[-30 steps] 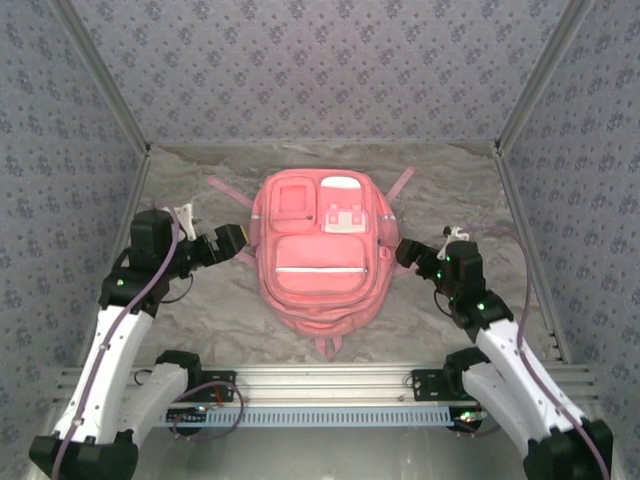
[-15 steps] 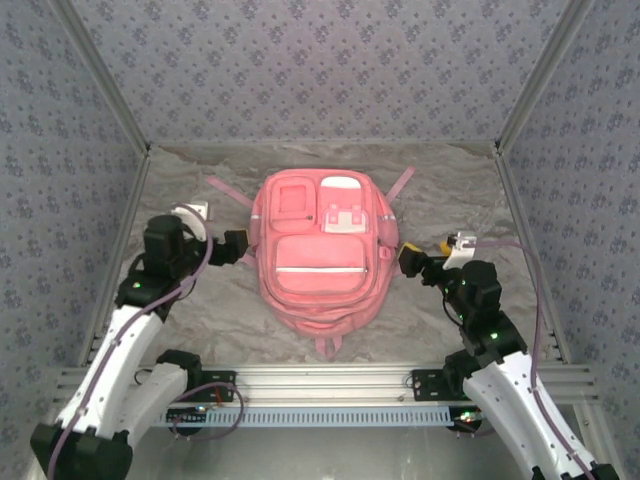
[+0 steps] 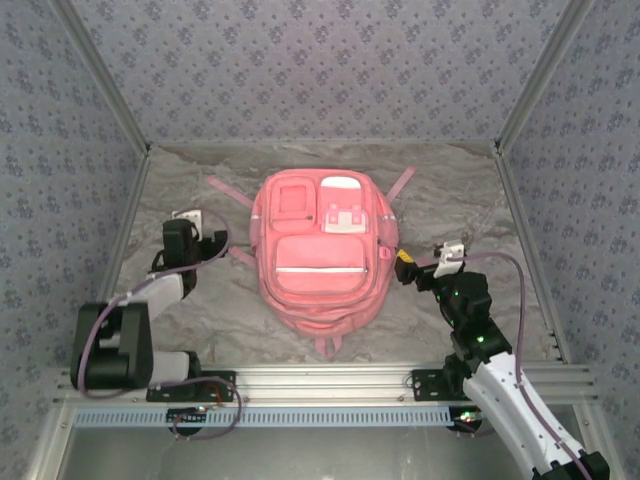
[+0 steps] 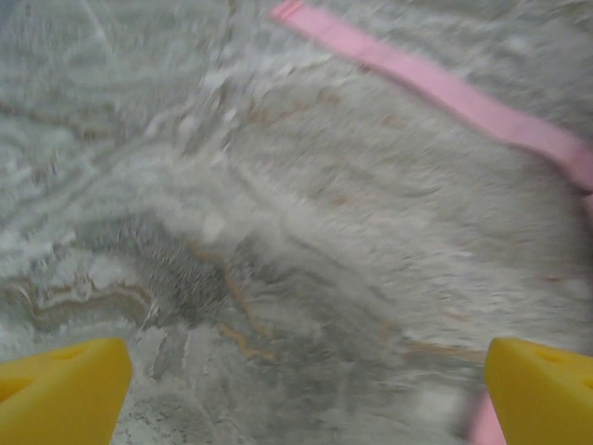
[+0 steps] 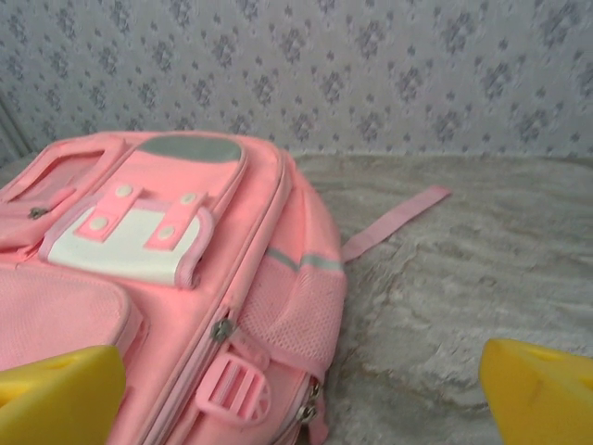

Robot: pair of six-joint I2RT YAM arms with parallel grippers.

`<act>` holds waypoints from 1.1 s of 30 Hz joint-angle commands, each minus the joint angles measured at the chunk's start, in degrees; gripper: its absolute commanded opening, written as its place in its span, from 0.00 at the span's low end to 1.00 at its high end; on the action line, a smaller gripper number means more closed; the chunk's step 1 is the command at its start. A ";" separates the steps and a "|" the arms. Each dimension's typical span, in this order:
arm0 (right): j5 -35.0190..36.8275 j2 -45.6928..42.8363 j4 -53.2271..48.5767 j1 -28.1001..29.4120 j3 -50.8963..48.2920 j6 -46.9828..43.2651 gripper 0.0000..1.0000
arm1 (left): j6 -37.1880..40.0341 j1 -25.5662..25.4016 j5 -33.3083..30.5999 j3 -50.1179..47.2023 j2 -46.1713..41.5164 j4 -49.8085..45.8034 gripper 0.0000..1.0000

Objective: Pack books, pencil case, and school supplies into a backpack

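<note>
Grey marbled cloth (image 3: 420, 210) is covering the table, and flower-patterned walls (image 3: 320, 70) are closing it in on three sides. At the centre of the overhead frame the backpack (image 3: 320, 255) is lying flat, front pockets up, its flaps looking shut.

At the left of that frame the left gripper (image 3: 213, 244) is hovering just beside the pack's edge. At the right, the right gripper (image 3: 403, 264) is pointing at the pack's flank, close but apart from it. Both are holding nothing, and each wrist view is showing its yellow fingertips spread wide at the bottom corners.

Snagging is looking like the main risk. A pink strap (image 4: 435, 88) is trailing across the upper right of the left wrist view, with more pink showing by the lower right fingertip. A careless sweep could hook it and drag the pack. On the other side, an inward drift could catch the mesh pocket (image 5: 287, 301) or the plastic buckle (image 5: 236, 389).

Overhead, the whole layout and both arms are reading clearly, but small hardware is not. The right wrist view is adding the zipper pull (image 5: 220, 329), the white buckle patch (image 5: 125, 236) and a second strap (image 5: 394, 222) on the cloth. The left wrist view is blurred, giving mostly cloth texture.
</note>
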 commanded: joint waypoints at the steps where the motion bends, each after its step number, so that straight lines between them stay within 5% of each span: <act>1: 1.94 -2.25 3.53 0.31 -1.54 -4.55 1.00 | 2.55 2.15 7.56 -1.11 2.50 14.68 0.98; 5: 4.40 -2.74 8.47 0.33 -3.54 -9.35 1.00 | -1.98 2.89 -2.28 -9.95 10.78 39.72 0.98; 9: 8.49 4.74 17.95 -0.14 -5.75 -13.52 1.00 | 2.57 0.75 1.77 -3.68 9.89 26.57 0.98; 15: 21.33 33.51 39.28 -7.98 -6.21 -11.77 1.00 | 2.59 -0.01 -0.75 -3.73 9.95 26.64 0.98; 18: 19.83 48.35 56.91 -15.36 -7.27 -4.29 1.00 | 2.54 -0.05 -0.80 -3.64 10.06 26.63 0.98; 21: -0.28 66.42 70.33 -24.08 -5.61 0.37 1.00 | 2.45 0.07 -0.64 -3.51 10.09 26.47 0.98; 23: -16.62 65.91 59.32 -28.18 1.08 -0.61 1.00 | 2.39 0.32 -0.20 -3.49 10.09 26.46 0.98; 26: -20.93 65.51 47.15 -26.91 7.66 -3.72 1.00 | 2.32 0.42 0.00 -3.51 10.05 26.38 0.98; 33: -0.17 64.49 40.57 -20.52 10.08 -5.06 1.00 | 1.99 0.91 0.75 -3.43 10.13 26.38 0.98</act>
